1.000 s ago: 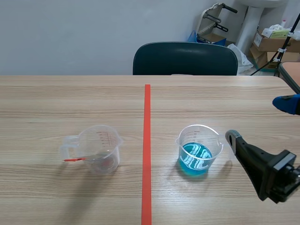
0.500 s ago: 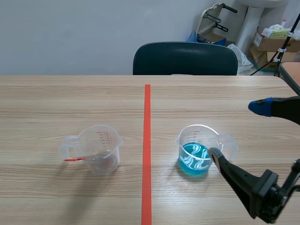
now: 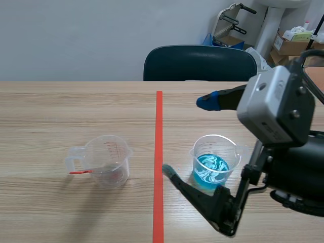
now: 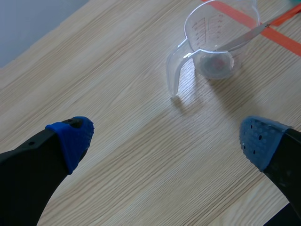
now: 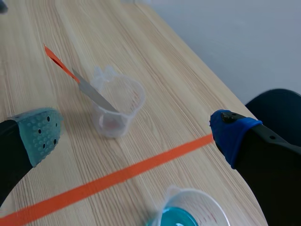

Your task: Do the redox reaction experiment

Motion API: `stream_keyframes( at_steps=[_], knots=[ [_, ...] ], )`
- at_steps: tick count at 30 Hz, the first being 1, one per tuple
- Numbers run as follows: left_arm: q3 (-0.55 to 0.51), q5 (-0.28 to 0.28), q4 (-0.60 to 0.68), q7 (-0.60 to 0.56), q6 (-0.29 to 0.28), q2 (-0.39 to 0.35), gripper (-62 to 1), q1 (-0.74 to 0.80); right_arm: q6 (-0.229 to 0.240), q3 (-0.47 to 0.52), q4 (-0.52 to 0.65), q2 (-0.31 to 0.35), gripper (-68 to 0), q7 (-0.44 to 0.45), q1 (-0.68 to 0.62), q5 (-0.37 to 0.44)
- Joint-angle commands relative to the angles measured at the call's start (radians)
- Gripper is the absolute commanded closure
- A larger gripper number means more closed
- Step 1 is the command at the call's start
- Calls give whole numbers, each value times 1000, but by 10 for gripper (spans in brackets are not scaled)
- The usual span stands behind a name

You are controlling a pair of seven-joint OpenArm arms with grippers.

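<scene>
A clear measuring cup [image 3: 107, 161] stands left of the orange-red tape line, with a thin metal strip on an orange handle [image 3: 80, 172] leaning in it. The same cup [image 4: 217, 43] lies ahead of my left gripper [image 4: 164, 139], which is open and holds nothing. A second clear cup with blue liquid [image 3: 212, 168] stands right of the line. My right gripper [image 3: 188, 136] hangs open above and around it, its blue pad [image 3: 207, 102] at the far side and its grey-green pad [image 3: 169, 172] at the near side. The strip [image 5: 94, 93] and empty cup [image 5: 117, 106] lie ahead of this gripper [image 5: 136, 134]; the blue cup [image 5: 188, 214] is below it.
A dark chair [image 3: 200, 63] stands behind the table's far edge. Cardboard boxes [image 3: 296, 43] and other clutter sit at the back right of the room. The right arm's grey wrist block [image 3: 276, 109] rises over the table's right side.
The right arm has swung in from the right edge toward the middle. Its open fingers have passed over the blue cup and now reach the tape line. Both cups stayed put.
</scene>
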Motion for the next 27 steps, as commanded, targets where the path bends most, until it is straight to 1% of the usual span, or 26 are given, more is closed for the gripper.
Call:
stream_keyframes(
  at_steps=[1,9,12,19,23,27],
  knots=[
    [-6,-12,-15,-30,3,-24,-623,-2,-3,-31,-21,5,-679,5,42,13],
    [-6,-18,-117,-143,3,-162,-623,-2,-3,-260,-148,-4,-679,8,242,13],
    [-6,-18,-147,-169,2,-216,-623,-2,-3,-341,-186,-10,-679,15,310,13],
    [-6,-18,-193,-229,2,-335,-623,-2,-3,-475,-286,-84,-679,14,423,1],
    [-6,-18,-206,-250,2,-394,-623,-3,-11,-529,-332,-129,-679,15,475,-2],
    [-6,-18,-226,-280,3,-449,-623,-3,-19,-573,-371,-173,-679,11,513,-28]
  ],
)
